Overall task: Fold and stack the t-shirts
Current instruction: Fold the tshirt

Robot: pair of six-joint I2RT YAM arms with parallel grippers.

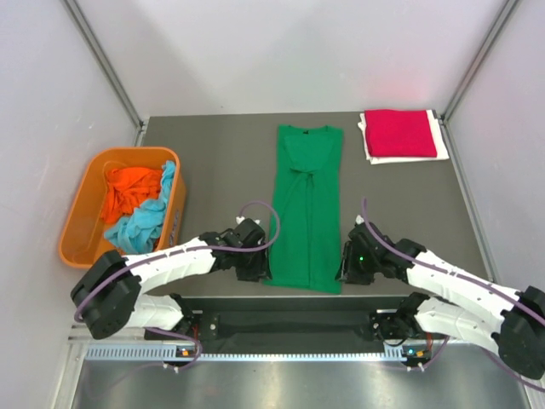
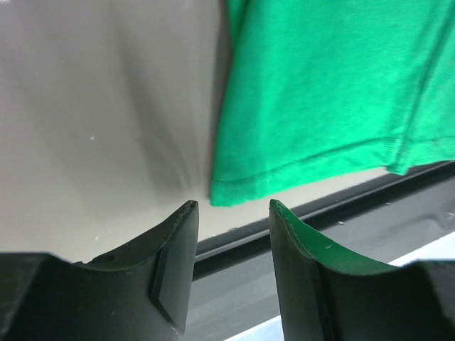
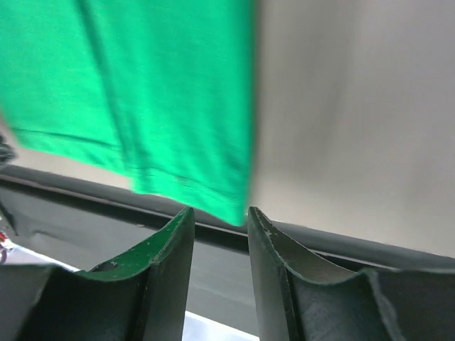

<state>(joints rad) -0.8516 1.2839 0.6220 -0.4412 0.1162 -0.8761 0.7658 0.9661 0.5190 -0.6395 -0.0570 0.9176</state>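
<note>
A bright green t-shirt (image 1: 306,209) lies on the table as a long narrow strip, sleeves folded in, collar at the far end. My left gripper (image 1: 258,266) is open just left of its near left hem corner (image 2: 234,190). My right gripper (image 1: 347,266) is open just right of its near right hem corner (image 3: 231,206). Neither touches the cloth. A folded crimson red t-shirt (image 1: 398,132) rests on a folded white t-shirt at the far right. An orange t-shirt (image 1: 129,189) and a light blue t-shirt (image 1: 145,220) lie crumpled in the tub.
The rigid orange plastic tub (image 1: 85,213) stands at the table's left side. The table's dark near edge (image 1: 306,300) runs just below the green hem and shows in both wrist views (image 2: 298,213) (image 3: 85,188). Grey walls enclose the table.
</note>
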